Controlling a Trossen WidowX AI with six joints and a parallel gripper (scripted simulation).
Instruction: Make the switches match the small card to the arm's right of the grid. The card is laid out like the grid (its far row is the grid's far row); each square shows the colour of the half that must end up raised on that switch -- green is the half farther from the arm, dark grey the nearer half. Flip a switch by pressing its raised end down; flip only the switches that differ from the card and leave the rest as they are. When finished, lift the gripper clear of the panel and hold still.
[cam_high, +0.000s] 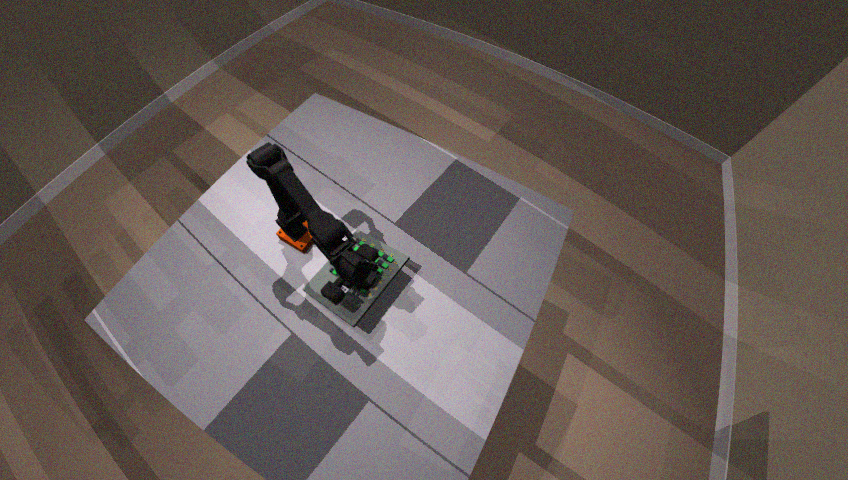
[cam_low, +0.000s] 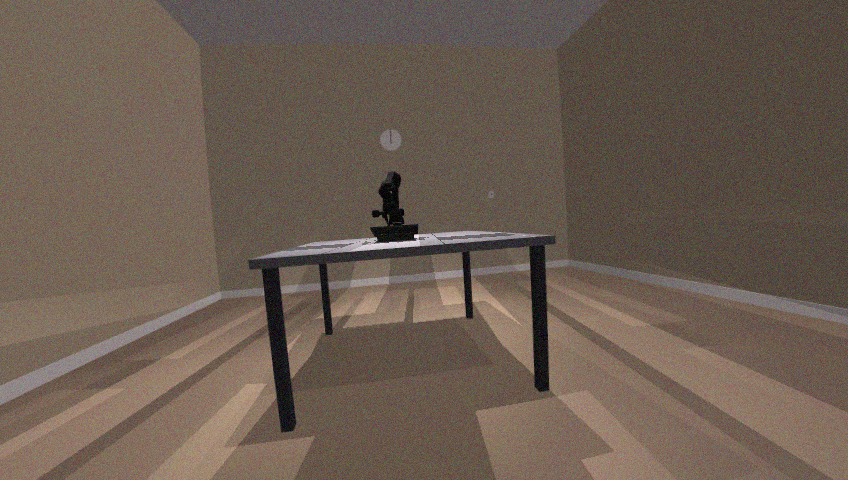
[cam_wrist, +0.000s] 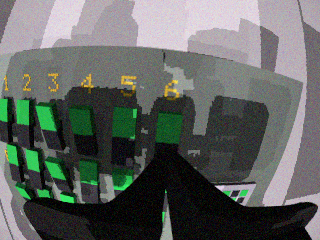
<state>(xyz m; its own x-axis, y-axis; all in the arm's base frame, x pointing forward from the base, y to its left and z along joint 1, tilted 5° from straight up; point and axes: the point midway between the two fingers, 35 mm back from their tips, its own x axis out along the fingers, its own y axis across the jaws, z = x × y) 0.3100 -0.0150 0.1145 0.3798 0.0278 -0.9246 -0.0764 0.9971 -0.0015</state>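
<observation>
The grey switch panel (cam_high: 355, 315) (cam_low: 397, 233) (cam_wrist: 150, 62) bears rows of switches with green far halves and dark near halves. My gripper (cam_wrist: 166, 156) is shut and empty. Its tips overlap the dark near half of the far-row column 6 switch (cam_wrist: 169, 127) in the wrist view; whether they touch it I cannot tell. The column 5 switch (cam_wrist: 124, 122) and column 4 switch (cam_wrist: 81, 120) stand to its left. Nearer switches in columns 5 and 6 are partly or fully hidden by the fingers. The small card (cam_wrist: 242, 195) shows at the right, its near part covered by the right finger.
The panel lies on the table (cam_high: 458, 356) (cam_low: 333, 256) in front of the arm's orange base (cam_high: 293, 239). Dark shadows of the arm fall over the panel and table. Yellow column numbers run along the panel's far side.
</observation>
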